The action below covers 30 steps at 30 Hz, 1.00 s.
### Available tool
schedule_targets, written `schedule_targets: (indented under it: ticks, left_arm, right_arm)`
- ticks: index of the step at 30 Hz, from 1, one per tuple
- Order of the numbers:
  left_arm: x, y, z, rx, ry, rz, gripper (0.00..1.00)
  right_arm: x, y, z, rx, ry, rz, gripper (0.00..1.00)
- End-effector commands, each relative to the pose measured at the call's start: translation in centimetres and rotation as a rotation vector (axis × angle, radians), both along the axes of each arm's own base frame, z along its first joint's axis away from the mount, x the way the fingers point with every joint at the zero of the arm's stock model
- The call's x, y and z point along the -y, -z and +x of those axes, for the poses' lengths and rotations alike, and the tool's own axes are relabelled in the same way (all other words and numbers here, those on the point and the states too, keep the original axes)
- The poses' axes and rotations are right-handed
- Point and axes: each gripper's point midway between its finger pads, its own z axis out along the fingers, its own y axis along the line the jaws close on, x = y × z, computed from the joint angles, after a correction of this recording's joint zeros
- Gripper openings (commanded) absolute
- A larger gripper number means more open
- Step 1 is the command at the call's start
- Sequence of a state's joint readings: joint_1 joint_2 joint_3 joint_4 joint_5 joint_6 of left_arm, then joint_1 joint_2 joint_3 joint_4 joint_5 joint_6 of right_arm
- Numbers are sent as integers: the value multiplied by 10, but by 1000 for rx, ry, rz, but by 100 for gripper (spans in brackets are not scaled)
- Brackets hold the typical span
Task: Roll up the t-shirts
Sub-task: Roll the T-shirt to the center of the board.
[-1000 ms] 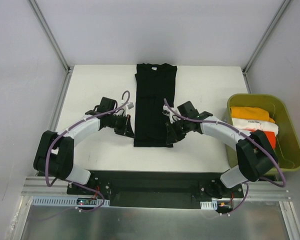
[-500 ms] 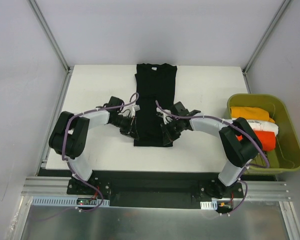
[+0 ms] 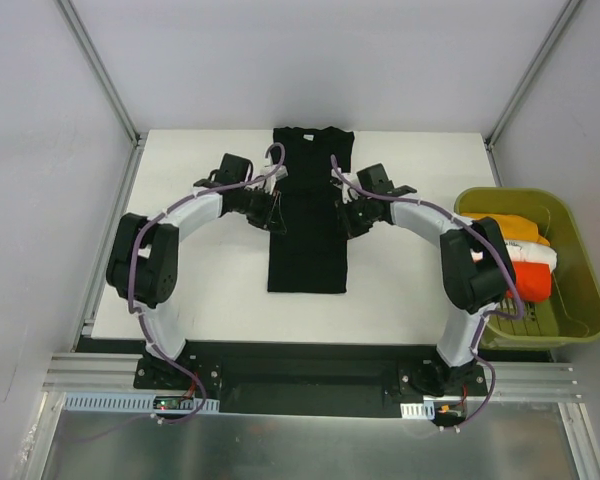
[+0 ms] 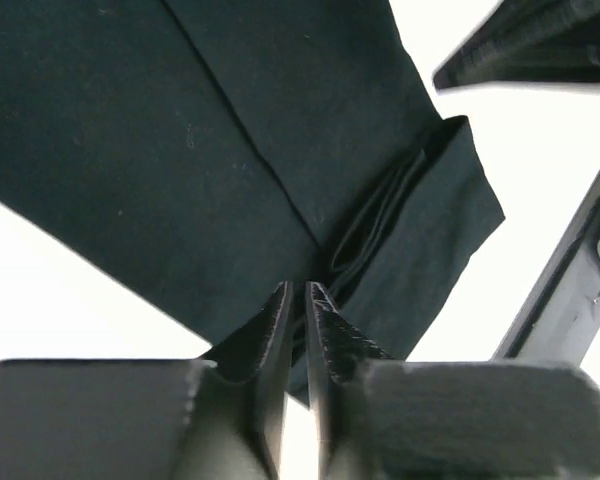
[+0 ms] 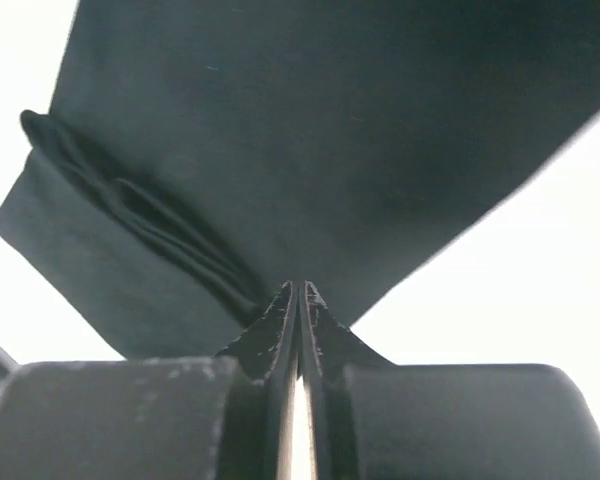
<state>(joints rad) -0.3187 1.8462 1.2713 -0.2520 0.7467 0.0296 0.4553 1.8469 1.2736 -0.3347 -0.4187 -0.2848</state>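
Observation:
The black t-shirt (image 3: 308,255) lies as a long narrow folded strip down the middle of the white table. My left gripper (image 3: 278,214) is empty and barely open above its left edge about halfway up. My right gripper (image 3: 342,217) is shut but empty above its right edge, level with the left one. In the left wrist view the jaws (image 4: 298,290) hover empty over dark cloth (image 4: 230,130) beside a bunched fold. In the right wrist view the jaws (image 5: 300,288) are closed and empty above the cloth (image 5: 330,130) too. Orange (image 3: 495,225), white (image 3: 515,250) and red-orange (image 3: 535,280) t-shirts lie in the tub.
The olive-green plastic tub (image 3: 583,245) stands off the table's right edge. Metal frame posts (image 3: 100,70) rise at the back corners. The arm bases sit on the black rail (image 3: 300,375) at the near edge.
Both grippers moved from the shirt's near hem toward the back, along its two side edges, to about mid-length. The shirt's outline on the table looks the same.

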Motion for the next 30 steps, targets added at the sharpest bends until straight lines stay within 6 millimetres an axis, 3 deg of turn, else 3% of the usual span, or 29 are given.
schedule_targets:
  ticks: [1, 2, 3, 4, 5, 7, 9, 11, 18, 19, 23, 27, 30]
  left_arm:
    - [-5, -23, -32, 210, 155, 51, 28]
    - [5, -35, -48, 348, 270, 68, 33]
    - [5, -34, -58, 414, 330, 95, 42]
    - [1, -15, -76, 448, 389, 155, 49]
    - [1, -21, -80, 586, 469, 189, 52]
    - [5, -2, -104, 662, 576, 220, 58]
    - [8, 5, -114, 742, 671, 237, 60]
    - [4, 22, -121, 755, 736, 271, 60]
    - [1, 52, -122, 768, 834, 342, 57]
    - [-1, 56, -124, 767, 849, 346, 56]
    - [-4, 66, -130, 767, 897, 346, 51]
    - [-10, 77, -138, 697, 914, 361, 23]
    - [-14, 76, -154, 503, 927, 327, 5]
  right_arm:
    - [11, -21, -8, 67, -66, -10, 10]
    - [12, -26, -12, 84, -84, -9, 15]
    - [17, -30, -15, 99, -91, -19, 28]
    - [25, -32, -13, 134, -76, -60, 33]
    - [34, -41, -15, 168, -57, -73, 36]
    - [47, -47, -16, 193, -31, -98, 43]
    - [62, -60, -20, 216, -10, -101, 50]
    - [73, -66, -22, 231, -3, -102, 53]
    - [93, -87, -55, 329, -17, -94, 55]
    - [96, -79, -62, 318, -24, -104, 55]
    - [101, -73, -73, 367, -45, -109, 63]
    - [91, -65, -82, 497, -188, -164, 68]
    - [72, -53, -98, 659, -376, -200, 69]
